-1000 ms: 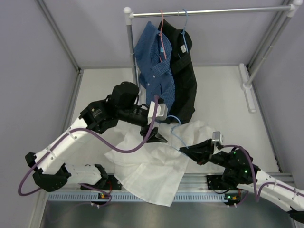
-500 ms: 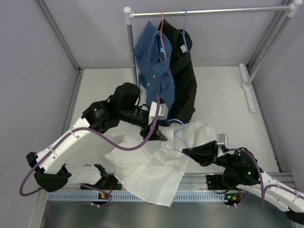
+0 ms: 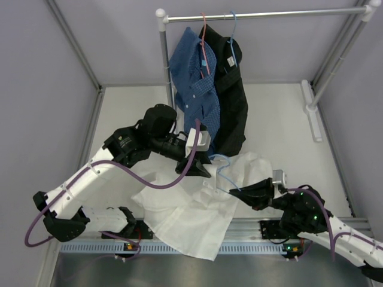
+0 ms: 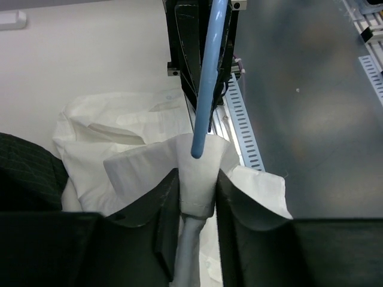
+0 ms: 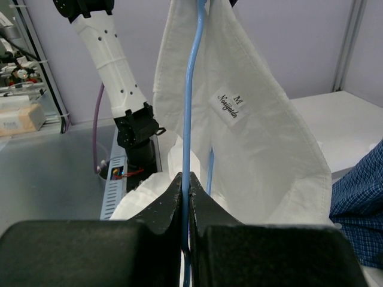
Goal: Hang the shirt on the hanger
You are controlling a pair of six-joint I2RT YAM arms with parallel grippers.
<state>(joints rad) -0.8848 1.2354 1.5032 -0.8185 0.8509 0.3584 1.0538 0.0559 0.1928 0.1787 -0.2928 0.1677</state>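
The white shirt lies crumpled on the table's near middle, its collar end lifted. My left gripper is closing on a fold of the shirt's collar. The light-blue wire hanger stands over the shirt, its hook up. My right gripper is shut on the hanger's wire. In the right wrist view the shirt hangs beside the wire, label showing. In the left wrist view the hanger's wire end points down at the collar.
A clothes rail at the back carries a blue checked shirt on a pink hanger and a black shirt on a blue hanger. The rail's posts stand at back left and right. A metal strip runs along the near edge.
My right gripper has shifted slightly right and up with the hanger, and the hanger has tilted nearer the lifted collar. The left arm has held almost still.
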